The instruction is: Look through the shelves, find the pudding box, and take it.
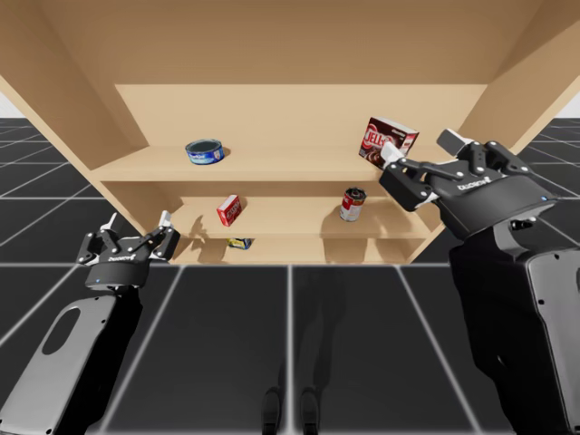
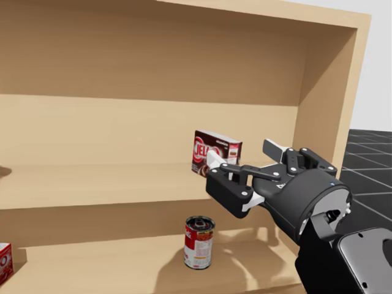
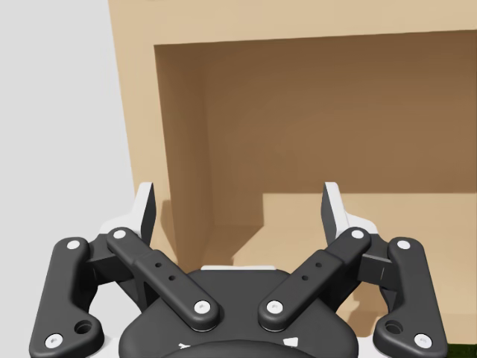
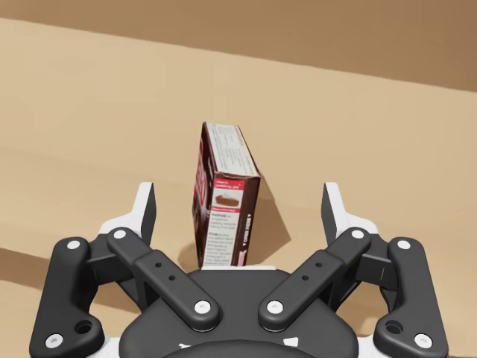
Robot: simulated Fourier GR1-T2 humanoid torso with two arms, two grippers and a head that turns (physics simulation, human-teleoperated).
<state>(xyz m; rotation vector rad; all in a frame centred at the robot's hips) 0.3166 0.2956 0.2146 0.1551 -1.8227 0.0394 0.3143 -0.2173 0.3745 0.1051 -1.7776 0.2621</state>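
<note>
Right gripper (image 4: 238, 201) fingers stand wide apart, gripping nothing. The pudding box (image 4: 227, 198) sits in the gap between them without touching either, a little nearer one finger than the other. Its narrow edge faces the palm and its broad faces are turned toward the pads. The box is dark red and brown and stands on end on the upper shelf (image 1: 272, 168), toward the right end of the shelf unit. The high view puts the gripper level with that shelf and close in front of the box. Whether the fingertips already reach past the box's front edge cannot be told.

Judgement: the search is over and the box is found. The step in hand is the final approach before the grasp. The next move calls for a short advance along the shelf until the pads overlap the broad faces. The fingers should then close squarely, since an uneven closure could tip a box standing on end. After that comes a lift and a withdrawal clear of the shelf edge.

A blue flat can (image 1: 205, 151) lies well apart on the same shelf. One shelf down stand a red and white can (image 1: 352, 205), below the box, and a small red box (image 1: 229, 210).

Left gripper (image 1: 136, 225) hangs low at the unit's left end, fingers spread, holding nothing.
</note>
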